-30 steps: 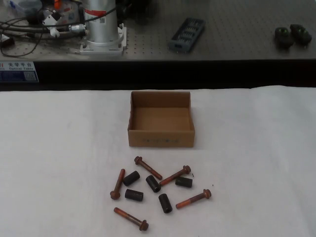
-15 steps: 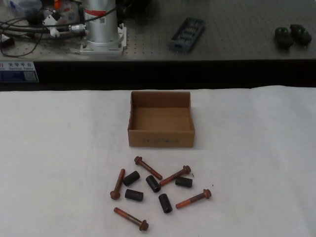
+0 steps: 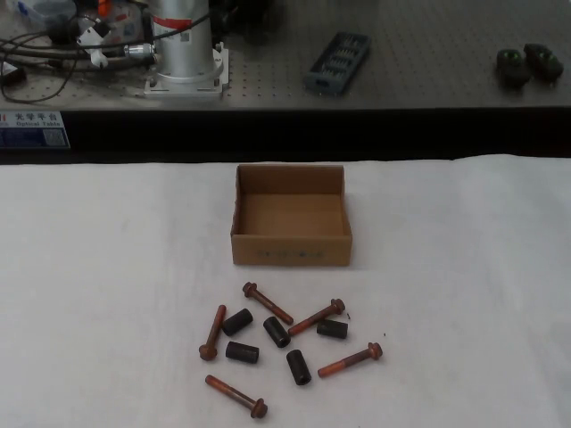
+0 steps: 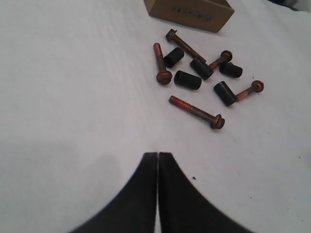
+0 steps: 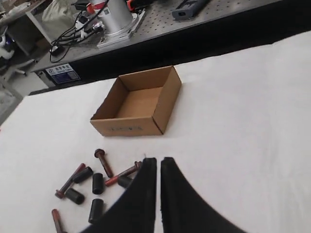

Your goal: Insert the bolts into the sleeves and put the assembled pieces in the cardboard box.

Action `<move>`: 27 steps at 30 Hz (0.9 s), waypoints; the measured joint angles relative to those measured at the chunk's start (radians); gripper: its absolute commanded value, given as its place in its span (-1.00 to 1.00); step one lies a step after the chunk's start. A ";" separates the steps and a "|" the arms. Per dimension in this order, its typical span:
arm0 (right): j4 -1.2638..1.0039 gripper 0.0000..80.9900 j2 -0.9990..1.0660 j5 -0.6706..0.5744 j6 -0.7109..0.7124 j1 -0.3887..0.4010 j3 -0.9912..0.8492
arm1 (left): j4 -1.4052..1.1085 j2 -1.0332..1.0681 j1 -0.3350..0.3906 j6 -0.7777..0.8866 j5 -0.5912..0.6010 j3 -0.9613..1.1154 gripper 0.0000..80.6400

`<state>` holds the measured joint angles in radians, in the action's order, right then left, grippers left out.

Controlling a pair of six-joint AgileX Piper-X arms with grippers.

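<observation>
An open, empty cardboard box [image 3: 291, 214] stands on the white cloth. Just in front of it lie several copper-coloured bolts [image 3: 268, 303] mixed with several short black sleeves [image 3: 277, 332], all loose and apart. In the left wrist view my left gripper [image 4: 158, 154] is shut with nothing in it, hovering a short way from the nearest bolt [image 4: 197, 112] and a sleeve [image 4: 187, 79]; the box [image 4: 189, 12] lies beyond them. My right gripper [image 5: 156, 159] is also shut and bare, poised above the cloth beside the bolts [image 5: 103, 161] and sleeves [image 5: 97, 183], with the box [image 5: 136, 104] ahead.
White cloth [image 3: 107, 294] covers the table on both sides of the pile. Behind a dark edge runs a perforated bench with a metal post base [image 3: 183, 53], cables [image 3: 45, 45], a dark ribbed block [image 3: 337, 61] and black knobs [image 3: 529, 64].
</observation>
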<state>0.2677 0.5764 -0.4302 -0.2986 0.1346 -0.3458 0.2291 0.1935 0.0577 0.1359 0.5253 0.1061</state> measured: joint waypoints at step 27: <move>0.019 -0.91 0.467 -0.008 0.126 0.308 -0.264 | 0.133 1.081 0.365 -0.872 -0.014 0.736 -0.99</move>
<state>0.2867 1.0436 -0.4383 -0.1722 0.4429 -0.6102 0.3622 1.2742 0.4231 -0.7357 0.5116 0.8423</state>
